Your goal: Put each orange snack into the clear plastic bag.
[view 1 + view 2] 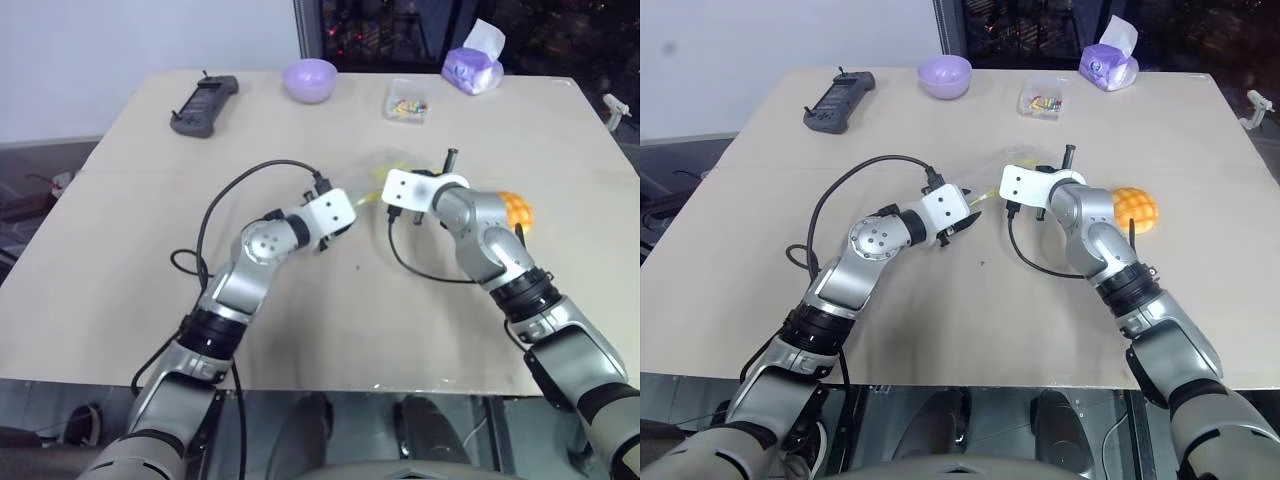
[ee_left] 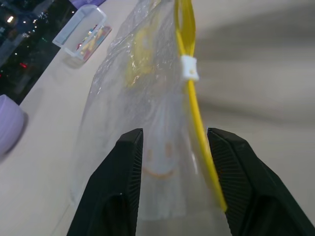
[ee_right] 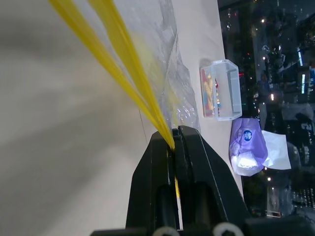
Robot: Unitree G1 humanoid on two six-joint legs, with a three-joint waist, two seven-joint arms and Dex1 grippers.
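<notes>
Your right gripper (image 3: 173, 140) is clamped on the yellow zip strip (image 3: 123, 69) of the clear plastic bag (image 2: 142, 98). Your left gripper (image 2: 174, 147) stands with fingers apart, the bag's film and zip edge between them, not pinched. The bag hangs between the two hands above the table (image 1: 120, 200); the orange snack (image 1: 1134, 208) sits on the table just beside your right forearm, outside the bag. Judgement: the step is opening the mouth. Close the left fingers on one lip only, opposite the strip you hold, then draw apart gently so the film doesn't slip. Mind the forearm nudging the snack away.
</notes>
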